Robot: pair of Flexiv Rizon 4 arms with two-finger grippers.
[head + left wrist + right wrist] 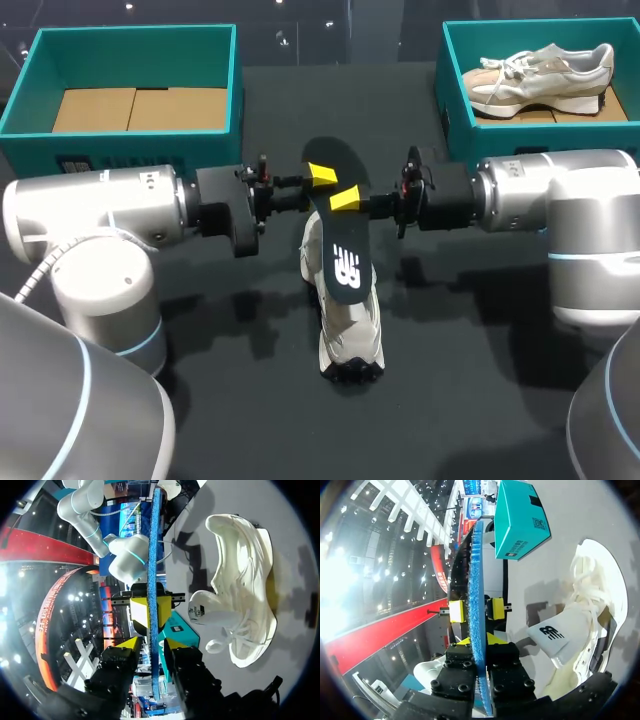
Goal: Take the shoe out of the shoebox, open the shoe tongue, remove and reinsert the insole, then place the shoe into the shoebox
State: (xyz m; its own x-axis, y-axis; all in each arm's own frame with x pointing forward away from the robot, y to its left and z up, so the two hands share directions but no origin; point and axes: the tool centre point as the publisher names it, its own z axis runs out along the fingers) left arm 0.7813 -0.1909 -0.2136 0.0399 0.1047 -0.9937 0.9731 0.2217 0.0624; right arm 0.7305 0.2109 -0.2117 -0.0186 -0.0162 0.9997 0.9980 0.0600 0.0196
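**Insole out, handover comes next**

The left gripper (318, 178) is closing on the black insole, and the right gripper (346, 199) is closed on it. The right gripper alone holds it over the white shoe (350, 335) at the middle of the table (250, 420). The next move, I judge, is for the left gripper to close on the insole and the right to let go.

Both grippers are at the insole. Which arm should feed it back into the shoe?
Left, probably: the left gripper is about to take the insole; the right gripper is about to let go.

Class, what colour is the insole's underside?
Blue: the flat black-topped insole shows it best in right wrist view.
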